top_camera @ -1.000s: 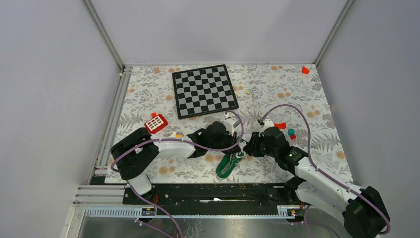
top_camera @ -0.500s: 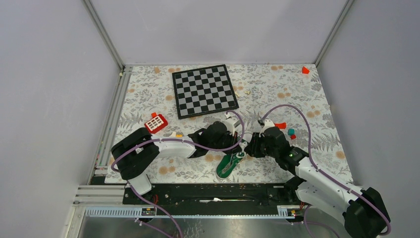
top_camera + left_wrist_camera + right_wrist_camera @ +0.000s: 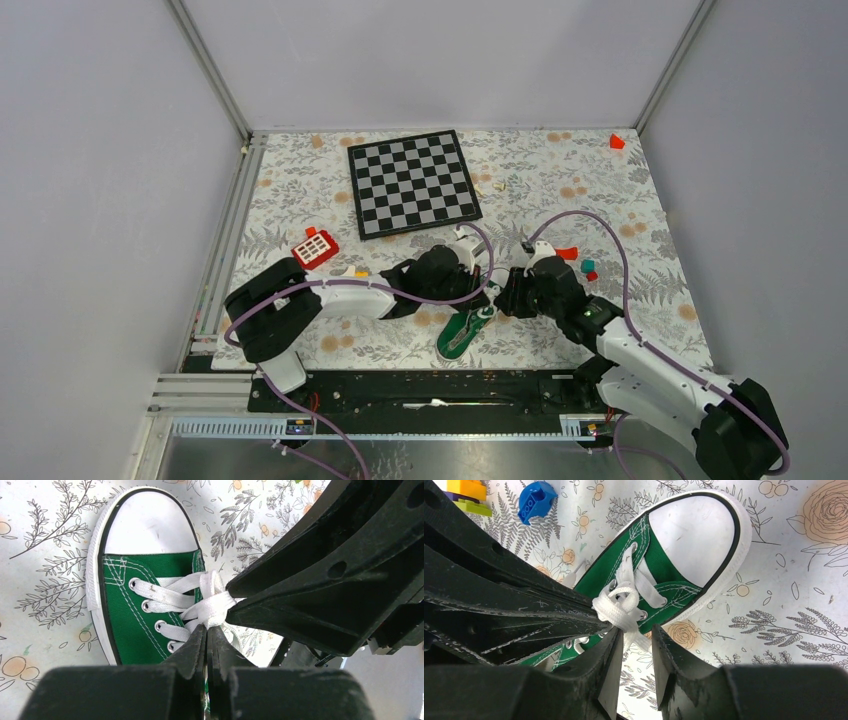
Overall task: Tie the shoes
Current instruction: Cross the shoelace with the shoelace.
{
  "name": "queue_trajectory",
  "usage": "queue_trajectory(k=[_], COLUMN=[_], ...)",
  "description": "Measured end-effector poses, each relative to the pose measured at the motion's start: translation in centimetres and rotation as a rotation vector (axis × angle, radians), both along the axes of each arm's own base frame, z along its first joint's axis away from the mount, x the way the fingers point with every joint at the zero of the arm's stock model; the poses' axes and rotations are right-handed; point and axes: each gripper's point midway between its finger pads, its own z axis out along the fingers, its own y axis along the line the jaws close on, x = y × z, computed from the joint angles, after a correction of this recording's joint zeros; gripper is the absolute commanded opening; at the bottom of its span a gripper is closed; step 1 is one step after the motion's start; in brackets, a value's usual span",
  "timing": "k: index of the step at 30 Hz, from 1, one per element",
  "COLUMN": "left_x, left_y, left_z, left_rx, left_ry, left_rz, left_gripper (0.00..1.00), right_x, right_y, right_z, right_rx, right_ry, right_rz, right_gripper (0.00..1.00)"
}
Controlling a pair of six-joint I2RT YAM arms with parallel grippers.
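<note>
The small green sneaker (image 3: 458, 337) lies on the floral table near the front edge, with its white toe cap toward the arms. In the left wrist view the sneaker (image 3: 131, 605) shows its white laces (image 3: 212, 602) bunched in a knot over the eyelets. My left gripper (image 3: 206, 628) is shut on the lace at the knot. My right gripper (image 3: 634, 635) faces it from the other side. Its jaws stand apart, and a strand of the lace (image 3: 621, 607) runs down between them. In the top view both grippers, left (image 3: 478, 298) and right (image 3: 500, 298), meet above the shoe's laces.
A chessboard (image 3: 412, 183) lies at the back middle. A red toy with white buttons (image 3: 315, 247) is at the left. Small red and teal pieces (image 3: 585, 266) sit to the right of the right arm. A blue brick (image 3: 535, 505) and a yellow brick (image 3: 469, 487) lie near the shoe.
The right arm has shifted very slightly. The shoe and the left arm have stayed in place.
</note>
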Motion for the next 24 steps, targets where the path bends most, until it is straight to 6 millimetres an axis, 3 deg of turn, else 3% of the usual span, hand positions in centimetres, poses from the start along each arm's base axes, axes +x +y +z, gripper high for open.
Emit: queue_trajectory(k=[7,13,24], left_x=[-0.1,-0.1,-0.1], left_y=[-0.6,-0.7,-0.7], left_z=[0.7,0.8,0.7], left_rx=[-0.032,-0.036,-0.038], left_ry=[-0.007,-0.01,-0.02], left_rz=[-0.001,-0.004,-0.007], left_gripper=[0.0,0.0,0.0], right_x=[0.1,0.4,2.6], right_y=[0.1,0.0,-1.3], right_z=[1.6,3.1,4.1], right_rx=[0.046,0.081,0.142], right_ry=[-0.046,-0.083,-0.09], right_rz=[-0.007,-0.031,-0.163], right_gripper=[0.46,0.47,0.45])
